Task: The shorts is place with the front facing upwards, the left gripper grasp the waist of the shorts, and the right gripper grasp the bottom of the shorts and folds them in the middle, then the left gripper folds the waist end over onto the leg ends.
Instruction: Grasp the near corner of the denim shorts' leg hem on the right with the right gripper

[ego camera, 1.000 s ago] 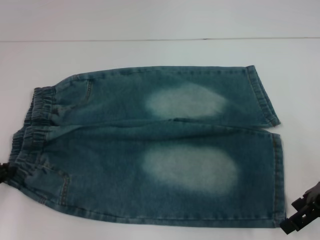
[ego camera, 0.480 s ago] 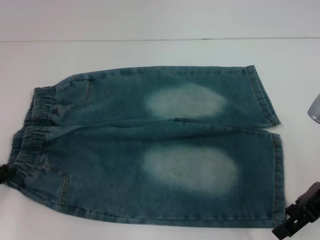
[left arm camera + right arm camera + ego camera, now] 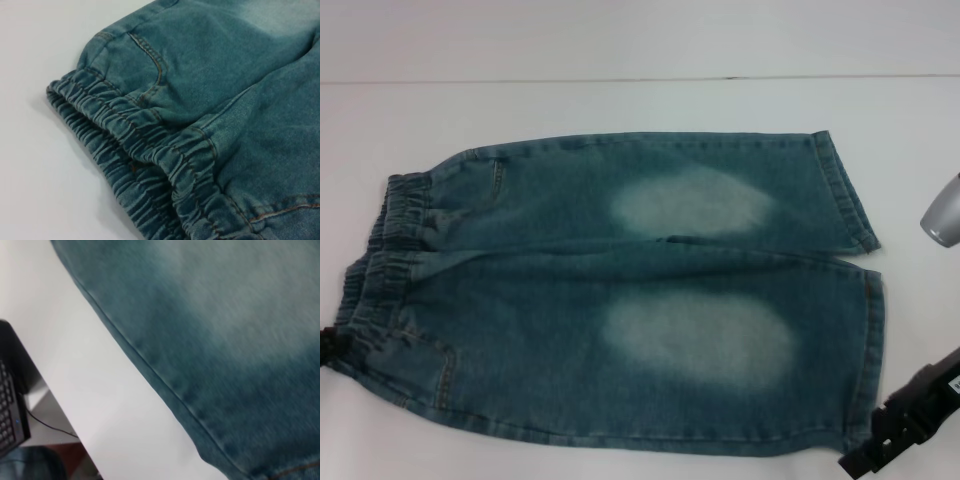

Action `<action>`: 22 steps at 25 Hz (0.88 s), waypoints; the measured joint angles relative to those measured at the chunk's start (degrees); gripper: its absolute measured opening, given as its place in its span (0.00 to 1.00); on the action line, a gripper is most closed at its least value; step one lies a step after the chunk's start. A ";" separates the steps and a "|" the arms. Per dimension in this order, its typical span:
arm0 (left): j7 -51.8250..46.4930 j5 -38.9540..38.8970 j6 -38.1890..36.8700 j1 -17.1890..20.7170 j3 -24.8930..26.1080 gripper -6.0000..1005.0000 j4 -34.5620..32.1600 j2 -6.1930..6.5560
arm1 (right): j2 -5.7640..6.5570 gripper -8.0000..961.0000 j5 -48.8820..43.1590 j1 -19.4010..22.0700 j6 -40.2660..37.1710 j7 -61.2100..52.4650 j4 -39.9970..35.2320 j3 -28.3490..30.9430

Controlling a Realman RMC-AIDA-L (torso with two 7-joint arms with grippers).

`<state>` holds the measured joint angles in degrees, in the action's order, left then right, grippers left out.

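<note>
The shorts (image 3: 620,290) lie flat across the white worktop (image 3: 620,105), waist (image 3: 380,250) at the robot's left, leg hems (image 3: 865,300) at its right. The left gripper (image 3: 328,350) touches the near waist corner, the right gripper (image 3: 900,430) the near hem corner; whether either's fingers are closed cannot be told. Each grasp should probably take both denim layers at its corner; nothing obstructs the fold.
</note>
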<state>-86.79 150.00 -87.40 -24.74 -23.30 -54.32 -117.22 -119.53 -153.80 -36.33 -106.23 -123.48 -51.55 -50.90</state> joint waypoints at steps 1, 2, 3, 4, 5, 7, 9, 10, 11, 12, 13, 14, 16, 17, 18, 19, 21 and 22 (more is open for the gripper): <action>0.13 0.00 0.13 0.03 -0.02 0.06 0.03 -0.02 | 0.02 0.98 0.77 -0.01 -0.04 0.12 0.06 0.06; 0.22 0.00 0.14 0.04 -0.06 0.06 0.05 -0.02 | 0.08 0.98 1.11 -0.01 -0.09 0.10 0.07 0.14; 0.24 0.00 0.16 0.04 -0.11 0.06 0.07 -0.02 | 0.19 0.98 1.34 0.01 -0.13 0.08 0.06 0.21; 0.26 0.01 0.17 0.04 -0.17 0.06 0.09 -0.02 | 0.29 0.98 1.40 0.03 -0.14 0.00 0.06 0.27; 0.29 0.01 0.18 0.04 -0.18 0.06 0.09 -0.03 | 0.36 0.98 1.44 0.04 -0.17 -0.11 0.06 0.30; 0.39 0.01 0.20 0.13 -0.23 0.06 0.10 -0.03 | 0.39 0.98 1.49 0.03 -0.20 -0.23 0.06 0.32; 0.45 0.02 0.20 0.31 -0.24 0.06 0.10 -0.03 | 0.30 0.98 1.38 -0.01 0.00 -0.50 0.08 0.18; 0.48 0.02 0.21 0.37 -0.24 0.06 0.10 -0.03 | 0.22 0.98 1.29 -0.02 0.18 -0.70 0.13 0.00; 0.51 0.03 0.20 0.42 -0.25 0.06 0.10 -0.03 | 0.16 0.98 1.22 -0.02 0.33 -0.88 0.16 -0.21; 0.53 0.03 0.21 0.44 -0.25 0.06 0.10 -0.03 | 0.08 0.98 1.18 -0.02 0.34 -0.99 0.18 -0.46; 0.59 0.03 0.22 0.45 -0.26 0.06 0.10 -0.03 | 0.04 0.98 1.18 0.00 0.35 -1.06 0.19 -0.65; 0.67 0.03 0.23 0.46 -0.26 0.06 0.10 -0.03 | 0.02 0.98 1.17 0.04 0.35 -1.12 0.20 -0.88; 1.01 0.03 0.24 0.48 -0.26 0.06 0.14 -0.03 | 0.01 0.98 1.15 0.16 0.49 -1.52 0.21 -1.27; 1.18 0.03 0.24 0.51 -0.26 0.06 0.18 -0.03 | 0.01 0.98 1.14 0.22 0.62 -1.70 0.22 -1.40; 1.23 0.03 0.23 0.53 -0.26 0.06 0.21 -0.03 | 0.00 0.98 1.13 0.30 0.67 -1.73 0.22 -1.44; 1.28 0.03 0.19 0.55 -0.26 0.06 0.23 -0.03 | 0.00 0.98 1.13 0.37 0.68 -1.69 0.18 -1.46; 1.28 0.03 -0.05 0.56 -0.26 0.06 0.27 -0.03 | 0.00 0.98 1.13 0.56 0.50 -1.45 -0.12 -1.49; 1.28 0.03 -0.16 0.55 -0.26 0.06 0.27 -0.03 | 0.00 0.98 1.13 0.60 0.39 -1.39 -0.25 -1.49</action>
<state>-85.51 150.03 -87.56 -24.19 -23.56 -54.05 -117.25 -119.53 -152.67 -35.73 -105.84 -124.86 -51.80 -52.39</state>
